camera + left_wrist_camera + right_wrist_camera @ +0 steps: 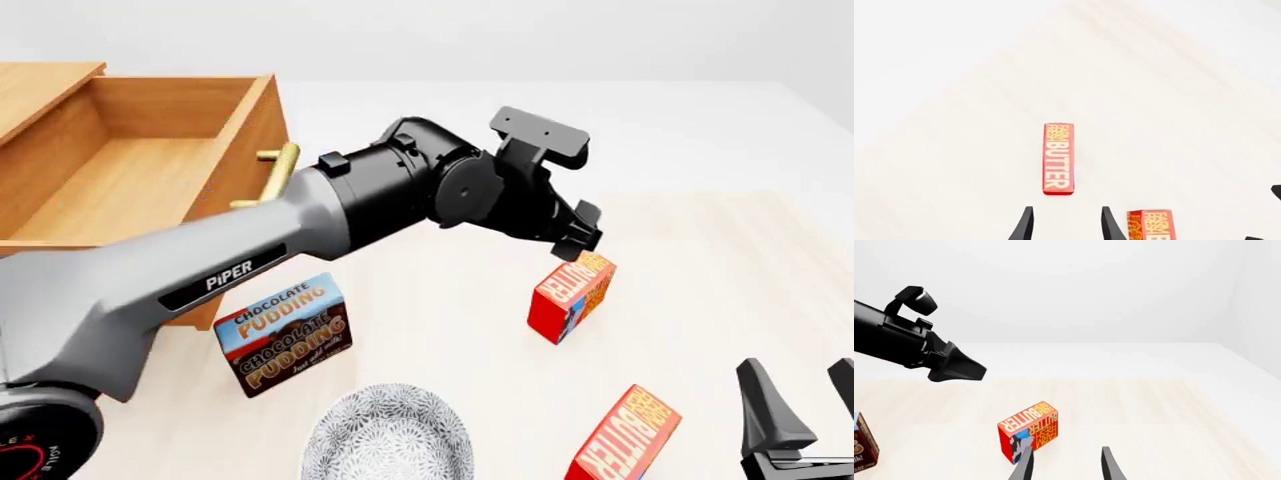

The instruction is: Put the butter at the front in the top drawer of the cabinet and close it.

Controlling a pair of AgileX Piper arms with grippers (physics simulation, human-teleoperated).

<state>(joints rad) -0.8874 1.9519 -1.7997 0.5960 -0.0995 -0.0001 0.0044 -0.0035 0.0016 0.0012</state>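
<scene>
Butter (571, 294) stands to the right of the cabinet (147, 170); we hang our left gripper (1065, 222) above it, parted and empty, ready to descend.

A red butter carton (1029, 431) is seen standing on the pale wooden table (1174, 410), its orange face with white "BUTTER" lettering turned upward and a blue patch shown on its near side. The right gripper (1065, 465) is held just before it, the two dark fingertips (1022, 466) parted with a clear gap between them; one tip overlaps the carton's lower corner. The left arm's gripper (954, 367) is seen hanging above the table, well apart from the carton. A brown box (863, 445) is cut by the picture's edge
</scene>
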